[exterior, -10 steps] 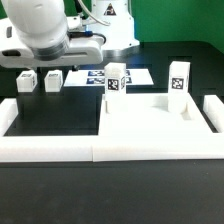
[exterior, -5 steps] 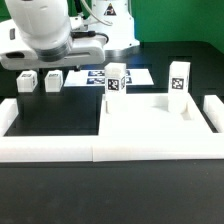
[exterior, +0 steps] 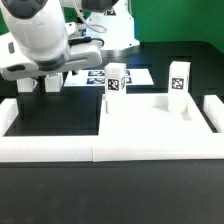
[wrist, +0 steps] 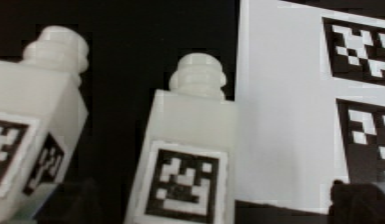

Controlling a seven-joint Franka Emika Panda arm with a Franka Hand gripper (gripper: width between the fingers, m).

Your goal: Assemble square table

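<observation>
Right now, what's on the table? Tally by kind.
Legs: 4 (two in the wrist view, two upright by the tabletop)
Tabletop: 1
Border wall: 1
Marker board: 1
Total: 7

Arm (exterior: 40,42) sits low at the exterior view's left, wrist tilted halfway between down and level. Gripper (wrist: 210,203) fingers spread apart, gripping nothing.
</observation>
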